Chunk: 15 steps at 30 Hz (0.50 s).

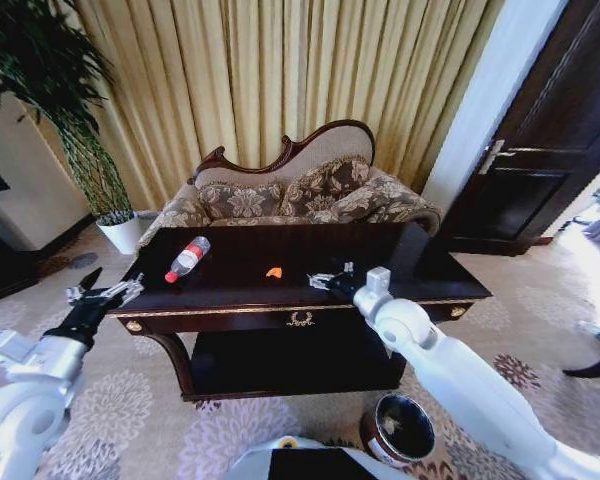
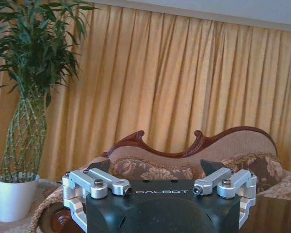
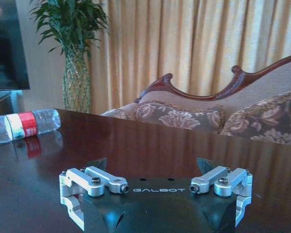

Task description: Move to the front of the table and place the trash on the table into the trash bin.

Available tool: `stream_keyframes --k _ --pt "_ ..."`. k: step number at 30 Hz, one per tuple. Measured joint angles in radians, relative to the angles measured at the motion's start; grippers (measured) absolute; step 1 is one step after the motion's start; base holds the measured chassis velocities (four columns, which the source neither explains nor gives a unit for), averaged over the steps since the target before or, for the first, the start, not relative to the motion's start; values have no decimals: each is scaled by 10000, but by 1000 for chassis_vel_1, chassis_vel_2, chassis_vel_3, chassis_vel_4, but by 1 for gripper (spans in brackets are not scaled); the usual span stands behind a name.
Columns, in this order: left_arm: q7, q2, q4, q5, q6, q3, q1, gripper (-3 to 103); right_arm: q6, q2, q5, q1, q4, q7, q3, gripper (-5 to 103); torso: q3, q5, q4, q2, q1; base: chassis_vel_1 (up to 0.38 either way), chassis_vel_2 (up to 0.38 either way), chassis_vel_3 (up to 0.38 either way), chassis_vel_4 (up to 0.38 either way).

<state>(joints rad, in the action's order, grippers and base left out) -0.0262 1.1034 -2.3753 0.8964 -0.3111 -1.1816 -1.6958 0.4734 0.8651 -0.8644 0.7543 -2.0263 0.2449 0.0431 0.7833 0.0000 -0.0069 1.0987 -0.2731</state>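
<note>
Clear plastic, red-capped and red-labelled, the bottle [image 1: 187, 259] lies on its side near the left end of the dark glossy table [image 1: 240, 285], well apart from both grippers. Toward the middle of the tabletop sits a tiny orange scrap [image 1: 274, 272], and just right of it the right gripper [image 1: 327, 282] is low over the wood with its fingers spread open, nothing between them; the scrap is near its tips but not touching. Any wrapper bits close to that gripper are too small to make out. The left gripper [image 1: 107, 292] hangs off the table's left front corner, above the patterned carpet [image 1: 130, 420], also open and empty.

On the floor in front of the table, beside the right arm, stands the round dark brown trash bin [image 1: 399, 428] with its black inside. Behind the table are the carved-back sofa [image 1: 300, 190], gold curtains [image 1: 280, 70] and a potted plant [image 1: 119, 228] in a white pot.

From the right wrist the bottle [image 3: 23, 125] shows far across the polished top, mirrored in it, with bare wood between it and the open fingers. From the left wrist the spread fingers [image 2: 99, 166] face the sofa back [image 2: 194, 145] and the plant [image 2: 24, 141].
</note>
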Motion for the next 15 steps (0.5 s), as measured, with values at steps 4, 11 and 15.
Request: stream_keyframes --k 4,11,15 --pt "-1 115 -1 -29 -4 -43 -31 100 674 176 -794 -845 153 865 775 100 0 -1 0 1 0 0 0 0 0" --pt "-10 171 -37 -26 -6 -105 -44 100 1634 757 -1831 -1739 328 2509 1694 100 0 -1 -1 0 0 0 0 0 0" --pt "-7 179 -41 15 -5 -217 -111 100 1880 1154 -2035 -1925 434 2965 1957 100 0 -1 1 0 1 0 0 0 0"
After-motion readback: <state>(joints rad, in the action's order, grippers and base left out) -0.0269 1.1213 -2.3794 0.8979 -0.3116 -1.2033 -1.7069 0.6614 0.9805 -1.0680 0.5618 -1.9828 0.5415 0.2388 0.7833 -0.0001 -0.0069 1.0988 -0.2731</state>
